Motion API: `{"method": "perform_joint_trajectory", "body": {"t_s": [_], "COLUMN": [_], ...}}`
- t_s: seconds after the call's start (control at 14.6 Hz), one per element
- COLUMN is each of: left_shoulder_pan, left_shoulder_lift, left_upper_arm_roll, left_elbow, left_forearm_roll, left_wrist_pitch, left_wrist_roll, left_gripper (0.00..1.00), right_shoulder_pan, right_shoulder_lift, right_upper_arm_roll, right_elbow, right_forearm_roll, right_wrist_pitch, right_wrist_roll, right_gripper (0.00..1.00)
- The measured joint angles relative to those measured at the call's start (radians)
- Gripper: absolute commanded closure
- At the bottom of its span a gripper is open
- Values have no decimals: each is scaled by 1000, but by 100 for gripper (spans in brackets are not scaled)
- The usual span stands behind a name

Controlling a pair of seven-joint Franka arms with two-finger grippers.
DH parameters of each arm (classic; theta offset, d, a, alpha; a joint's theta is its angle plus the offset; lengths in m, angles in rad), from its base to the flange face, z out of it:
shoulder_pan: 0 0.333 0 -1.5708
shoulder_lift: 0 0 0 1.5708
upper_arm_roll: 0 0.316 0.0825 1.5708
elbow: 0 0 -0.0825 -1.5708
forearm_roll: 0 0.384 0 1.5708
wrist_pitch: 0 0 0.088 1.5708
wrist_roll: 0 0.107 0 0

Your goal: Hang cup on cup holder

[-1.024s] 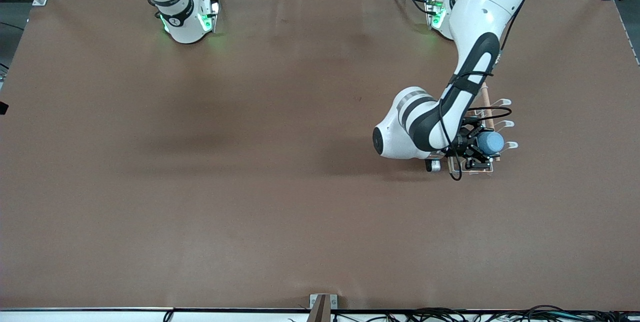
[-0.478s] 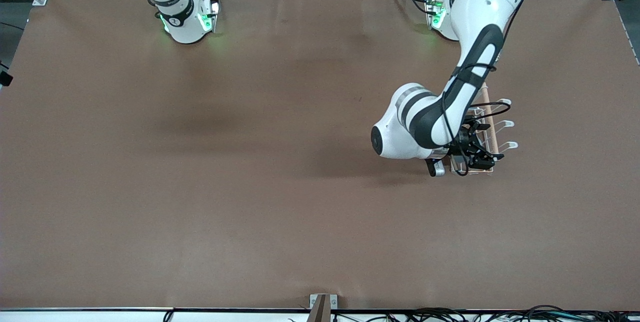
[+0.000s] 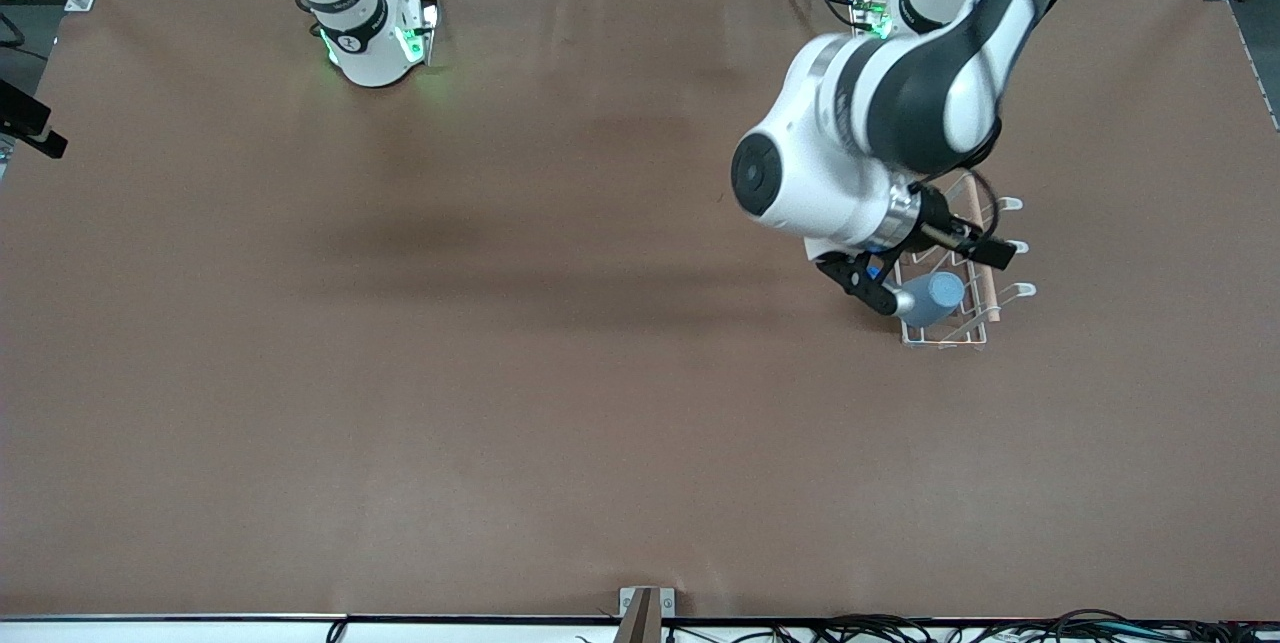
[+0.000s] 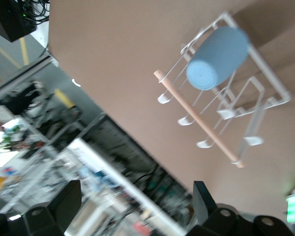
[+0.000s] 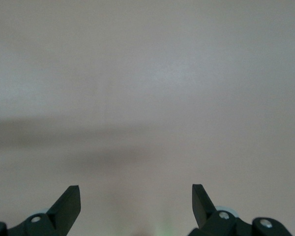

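Note:
The light-blue cup [image 3: 935,298] hangs tilted on a prong of the white wire cup holder [image 3: 945,340], toward the left arm's end of the table. It hangs beside the holder's wooden rod [image 3: 977,275]. My left gripper [image 3: 930,271] is open and empty, up in the air over the holder and apart from the cup. The left wrist view shows the cup [image 4: 217,58], the holder [image 4: 273,83] and the rod [image 4: 196,118] well away from my open left gripper [image 4: 135,196]. My right gripper [image 5: 136,194] is open and empty; it shows in the right wrist view, facing a blank surface.
A brown cover [image 3: 500,373] lies over the whole table. The right arm's base [image 3: 370,43] stands at the table's far edge, and that arm waits. A small bracket [image 3: 645,608] sits at the table's near edge, with cables along it.
My left gripper has let go of the cup, opened, and risen away from the holder. The cup stays on the holder's prong. The right arm has moved a little.

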Motion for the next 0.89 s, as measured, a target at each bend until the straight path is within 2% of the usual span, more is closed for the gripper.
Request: {"method": "perform_joint_trajectory", "body": {"t_s": [0.27, 0.55, 0.89], "left_shoulder_pan": [77, 185, 284], "left_shoulder_lift": [-80, -150, -164], "left_upper_arm_roll": [3, 5, 13], "left_elbow": [75, 86, 97], "left_forearm_roll": [-150, -388, -453], "left_wrist_pitch": [45, 122, 194], "left_wrist_roll": [-135, -290, -302], "left_gripper": [0, 0, 0], "right_shoulder_pan": [12, 17, 21], "right_shoulder_lift": [0, 0, 0], "right_upper_arm_roll": [-14, -19, -19], "right_elbow": [-4, -37, -43], "right_forearm_roll": [0, 0, 0], "right_wrist_pitch": [11, 47, 49], "right_wrist_roll": [1, 1, 1], "right_gripper": [0, 0, 0]}}
